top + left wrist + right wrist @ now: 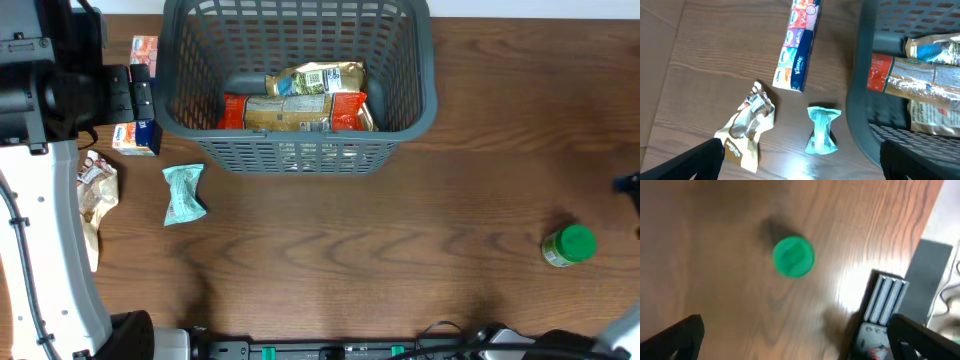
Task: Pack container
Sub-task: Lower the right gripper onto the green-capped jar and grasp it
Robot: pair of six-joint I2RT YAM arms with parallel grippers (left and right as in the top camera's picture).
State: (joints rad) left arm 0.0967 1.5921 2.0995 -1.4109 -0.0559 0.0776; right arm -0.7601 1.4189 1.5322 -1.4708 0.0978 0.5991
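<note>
The grey-blue slotted container [300,155] stands at the back middle of the table, and its wall [860,100] fills the right of the left wrist view. Gold and orange snack packets [300,100] lie on its floor. A teal packet [184,193] [822,130], a crumpled white and brown packet [97,190] [747,127] and a tissue pack [797,47] lie to its left. My left gripper [802,165] hangs open above them, holding nothing. A green-lidded jar [569,246] [793,256] stands at the right. My right gripper [800,345] is open above it, barely visible in the overhead view.
The left arm [60,90] covers part of the tissue pack from above. A metal rail [885,305] runs along the table's edge near the jar. The right wrist view is blurred.
</note>
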